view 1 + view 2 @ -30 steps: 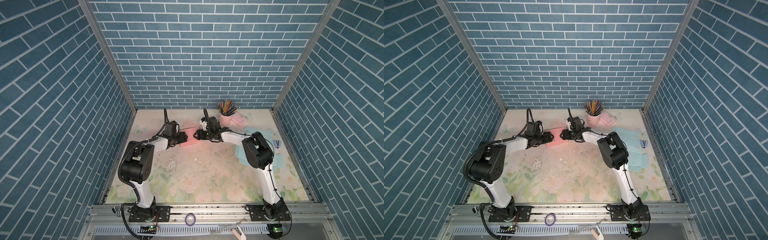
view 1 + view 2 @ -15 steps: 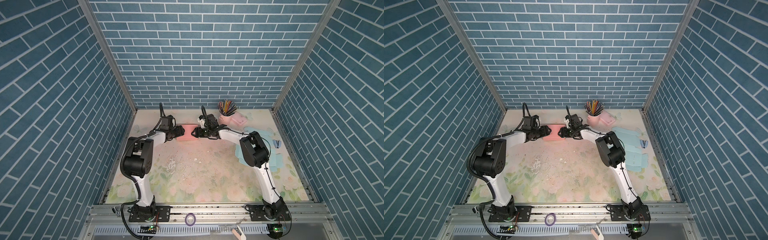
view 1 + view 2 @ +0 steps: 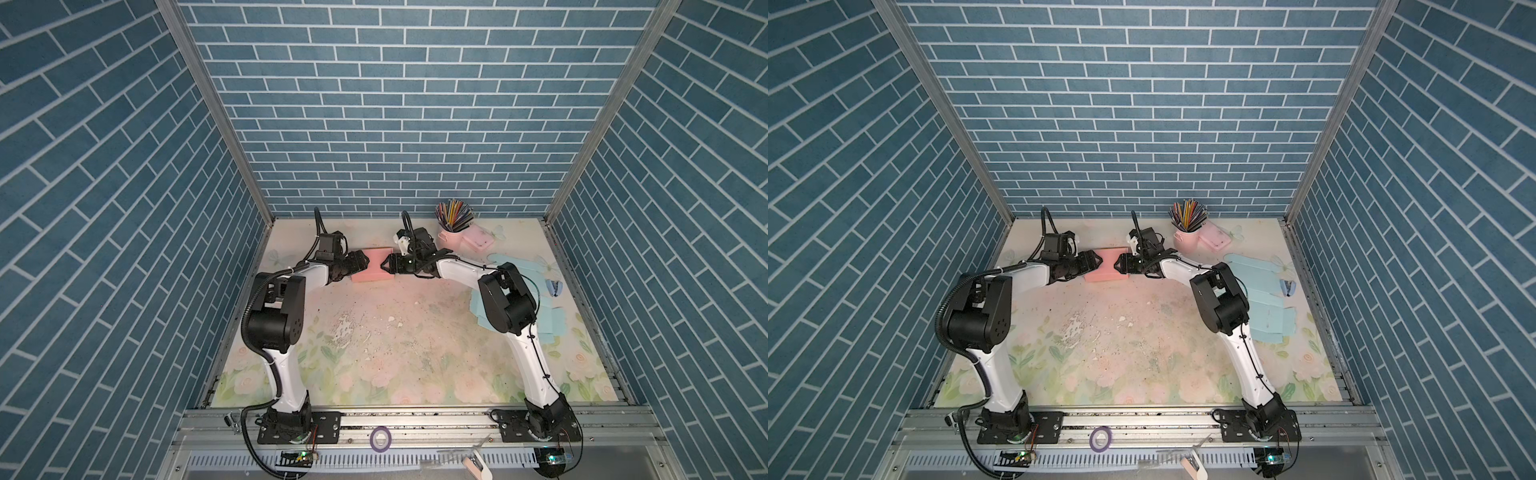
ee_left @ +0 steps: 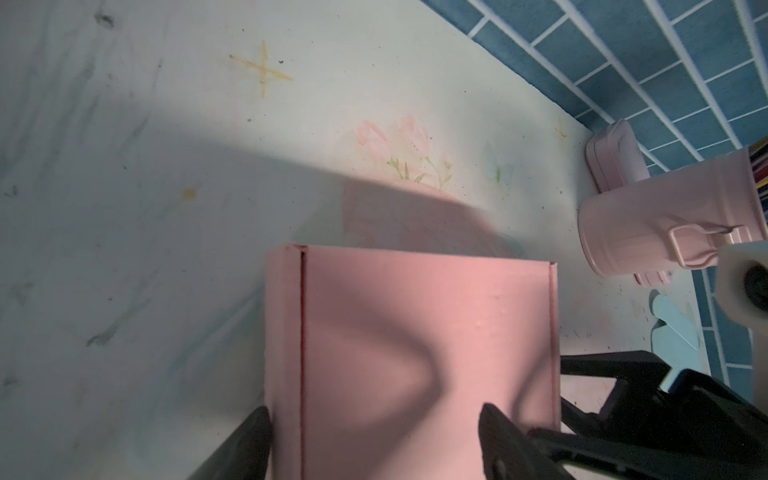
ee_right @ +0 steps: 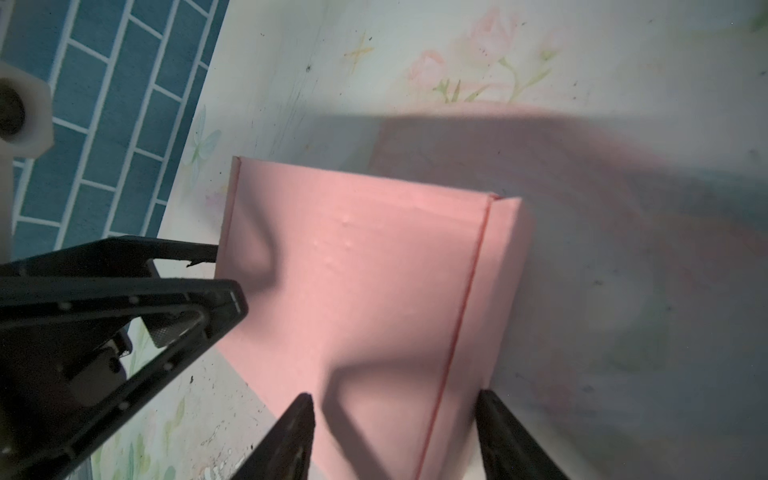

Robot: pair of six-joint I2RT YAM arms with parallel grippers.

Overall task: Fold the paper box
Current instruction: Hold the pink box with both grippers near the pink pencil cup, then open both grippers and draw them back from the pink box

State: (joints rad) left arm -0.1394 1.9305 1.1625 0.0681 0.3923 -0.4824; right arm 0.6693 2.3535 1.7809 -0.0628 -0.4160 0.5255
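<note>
A robot-lab test booth: printed blue-brick wall panels [image 3: 395, 104] held in bare aluminium posts [image 3: 217, 108] box in a flower-patterned desk [image 3: 395, 357], while a left arm [image 3: 286, 374] and a right arm [image 3: 536, 365] stand bolted to a metal rail [image 3: 436, 424] beside a small exposed circuit board [image 3: 297, 457]

Paper box [image 3: 372, 271] sits between left jaws and right jaws.

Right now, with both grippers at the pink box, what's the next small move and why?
The pink box looks fully closed, with its lid flat and seams shut in both wrist views. The left gripper and right gripper stand open at its opposite ends. So probably: back both straight off the ends, leaving the box where it sits.
</note>
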